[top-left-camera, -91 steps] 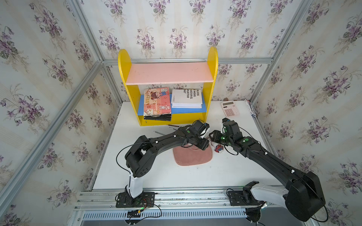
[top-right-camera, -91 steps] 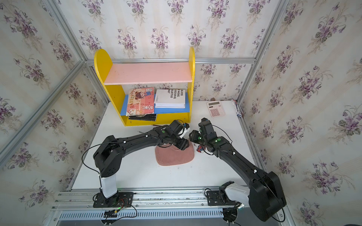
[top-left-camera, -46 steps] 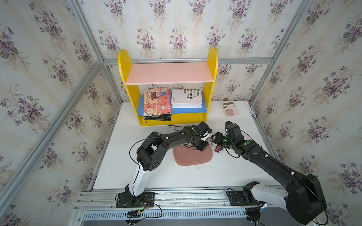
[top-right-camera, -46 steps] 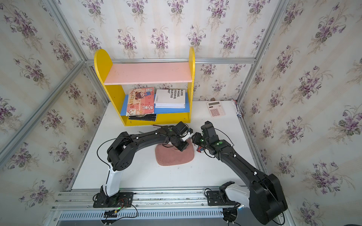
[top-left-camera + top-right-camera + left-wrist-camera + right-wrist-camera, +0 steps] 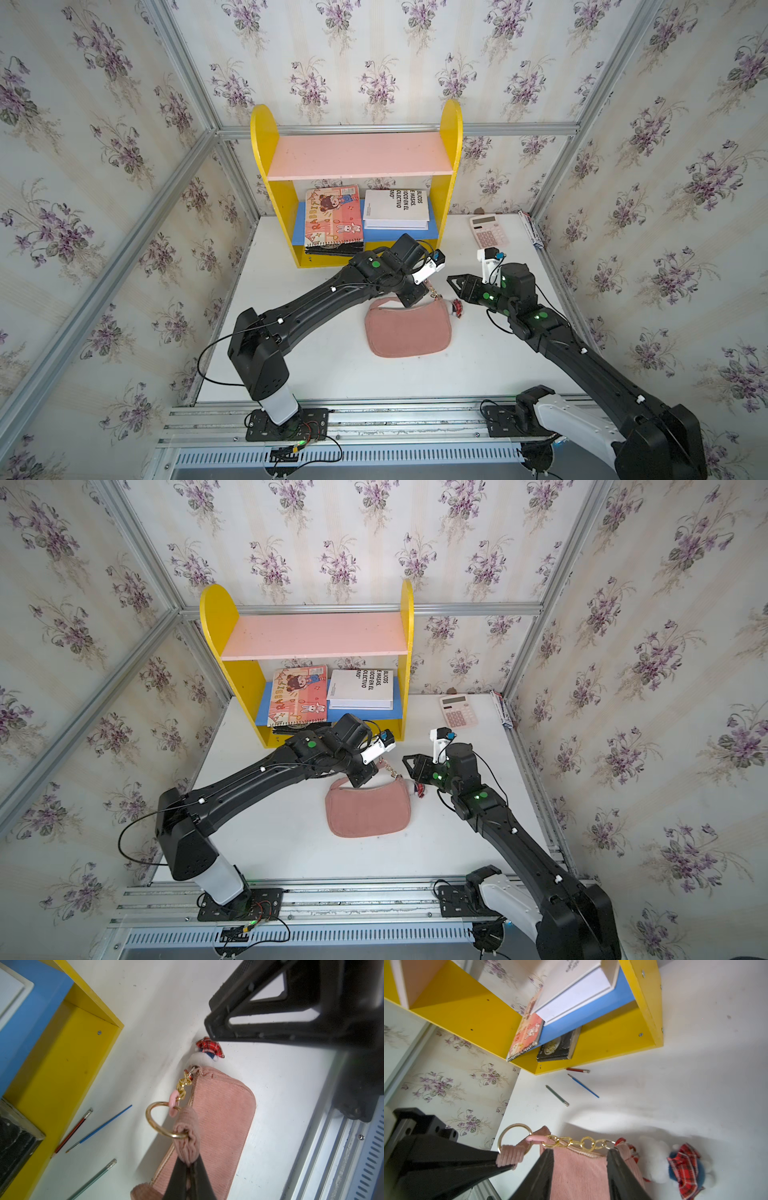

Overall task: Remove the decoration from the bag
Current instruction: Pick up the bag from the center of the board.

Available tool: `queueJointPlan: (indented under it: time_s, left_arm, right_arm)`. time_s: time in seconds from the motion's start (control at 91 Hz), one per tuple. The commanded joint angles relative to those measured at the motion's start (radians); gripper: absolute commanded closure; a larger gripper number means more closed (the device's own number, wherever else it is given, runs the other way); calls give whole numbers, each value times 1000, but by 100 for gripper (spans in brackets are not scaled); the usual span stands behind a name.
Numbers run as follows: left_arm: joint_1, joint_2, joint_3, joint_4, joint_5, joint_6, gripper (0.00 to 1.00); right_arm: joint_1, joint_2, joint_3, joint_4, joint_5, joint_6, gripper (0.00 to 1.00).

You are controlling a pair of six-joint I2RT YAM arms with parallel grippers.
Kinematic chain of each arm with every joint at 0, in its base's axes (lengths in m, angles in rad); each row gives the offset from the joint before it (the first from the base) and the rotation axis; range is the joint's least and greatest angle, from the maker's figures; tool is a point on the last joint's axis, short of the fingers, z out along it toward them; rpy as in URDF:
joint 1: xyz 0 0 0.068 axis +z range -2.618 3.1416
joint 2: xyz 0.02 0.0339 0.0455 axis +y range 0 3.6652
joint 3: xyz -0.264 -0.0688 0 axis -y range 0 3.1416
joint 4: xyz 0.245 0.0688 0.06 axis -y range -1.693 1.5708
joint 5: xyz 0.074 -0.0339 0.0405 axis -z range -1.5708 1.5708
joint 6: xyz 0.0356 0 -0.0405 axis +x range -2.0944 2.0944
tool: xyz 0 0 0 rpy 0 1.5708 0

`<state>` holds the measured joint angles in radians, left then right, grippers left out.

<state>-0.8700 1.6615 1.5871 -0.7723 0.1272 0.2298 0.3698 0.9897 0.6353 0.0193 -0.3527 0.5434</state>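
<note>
We are pinching the strap (image 5: 187, 1132) of the bag (image 5: 220, 1109) in our left gripper (image 5: 189, 1162), arm stretched forward. Our right gripper (image 5: 580, 1150) is hovering by the decoration (image 5: 683, 1165), jaws apart.

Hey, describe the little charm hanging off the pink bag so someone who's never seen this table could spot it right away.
In front of the yellow bookshelf lies a dusty-pink bag. At its corner by the gold chain sits the decoration: a tiny white-headed plush in red plaid, the only plaid thing on the table.
</note>
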Motion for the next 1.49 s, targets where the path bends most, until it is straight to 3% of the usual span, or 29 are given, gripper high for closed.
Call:
queueJointPlan:
  time_s: [0.0,0.143,0.242,0.484,0.901,1.099,1.275,1.374,1.483]
  left_arm:
    - [0,-47,23,-9,-10,54,100]
    - [0,-137,17,24,35,86,100]
    - [0,-197,-2,44,97,114,100]
    - [0,-239,0,40,169,188,100]
    - [0,-262,58,-17,226,286,100]
    - [0,-282,54,-1,224,294,100]
    - [0,-282,43,17,178,283,100]
    - [2,-286,33,75,106,219,100]
    - [18,-284,43,128,51,105,98]
  right_arm:
    - [1,-75,-80,189,-34,-114,42]
    - [12,-207,-211,413,-49,-212,34]
    - [25,-221,-220,474,-109,-265,32]
    - [73,-130,-131,443,-264,-386,33]
    - [159,25,68,222,-248,-623,45]
    - [220,32,56,281,-231,-548,62]
    - [222,20,50,363,-187,-405,84]
    - [239,27,38,427,-92,-282,100]
    - [291,31,4,498,66,-220,100]
